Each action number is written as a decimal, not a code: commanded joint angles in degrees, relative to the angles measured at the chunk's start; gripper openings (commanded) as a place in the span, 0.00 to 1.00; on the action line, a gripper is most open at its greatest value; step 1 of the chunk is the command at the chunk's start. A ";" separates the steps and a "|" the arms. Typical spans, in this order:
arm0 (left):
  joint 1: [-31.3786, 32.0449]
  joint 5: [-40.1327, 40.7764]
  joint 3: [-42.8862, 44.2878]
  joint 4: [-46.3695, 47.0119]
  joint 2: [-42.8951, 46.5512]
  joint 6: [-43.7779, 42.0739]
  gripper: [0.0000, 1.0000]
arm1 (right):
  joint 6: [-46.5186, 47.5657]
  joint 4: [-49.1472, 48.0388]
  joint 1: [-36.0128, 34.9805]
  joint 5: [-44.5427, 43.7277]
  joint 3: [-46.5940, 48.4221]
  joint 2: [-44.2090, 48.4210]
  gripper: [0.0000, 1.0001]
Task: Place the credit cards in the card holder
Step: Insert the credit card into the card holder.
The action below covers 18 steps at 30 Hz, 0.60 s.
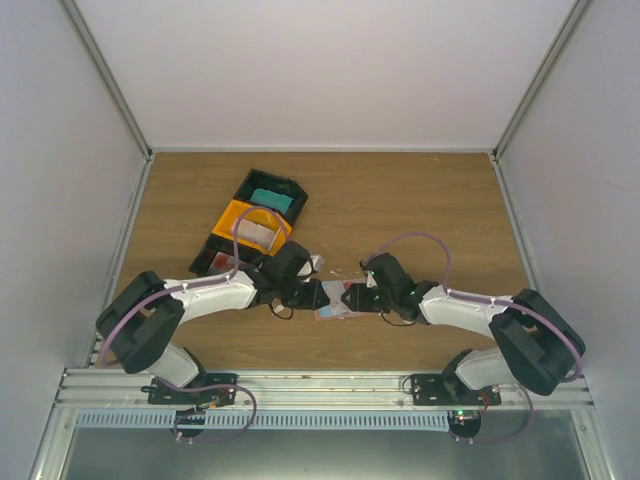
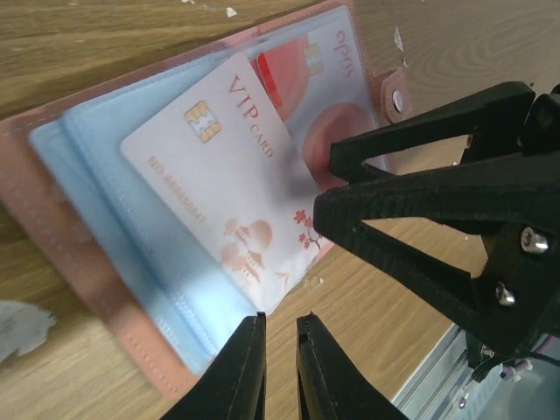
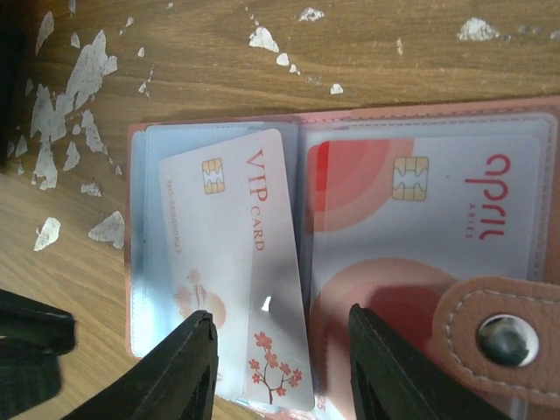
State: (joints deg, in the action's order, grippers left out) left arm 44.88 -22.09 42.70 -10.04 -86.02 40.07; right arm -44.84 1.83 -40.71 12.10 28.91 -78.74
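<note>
The salmon-pink card holder [image 3: 144, 219] lies open on the wood between both grippers; it also shows in the top view [image 1: 335, 310] and the left wrist view [image 2: 52, 227]. A pale white VIP card [image 3: 232, 262] lies tilted on its left clear pocket, partly inside, with one corner past the holder's edge [image 2: 219, 192]. A red card [image 3: 420, 201] sits in the right pocket. A teal card [image 1: 270, 197] lies in the far black bin. My right gripper [image 3: 280, 313] is about half open over the holder. My left gripper [image 2: 280, 319] is open by a narrow gap, empty, at the white card's corner.
A black bin [image 1: 285, 190], an orange bin [image 1: 236, 215] and another black bin [image 1: 215, 262] stand in a row at the back left. Small white scraps [image 3: 87, 61] litter the wood beside the holder. The holder's snap strap [image 3: 464, 302] lies over the right page.
</note>
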 commanded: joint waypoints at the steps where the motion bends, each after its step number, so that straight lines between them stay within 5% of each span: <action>1: 0.64 -2.09 2.22 3.73 -4.62 0.53 0.14 | 1.51 -1.45 1.38 3.52 -2.09 0.38 0.39; 18: 0.75 7.25 5.33 -4.59 -11.94 -1.14 0.10 | 5.23 -9.03 4.86 14.53 -5.00 -3.29 0.24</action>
State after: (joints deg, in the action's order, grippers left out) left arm 45.30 -18.55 48.71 -11.62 -97.08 39.86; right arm -41.23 -5.08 -36.29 23.33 24.99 -80.29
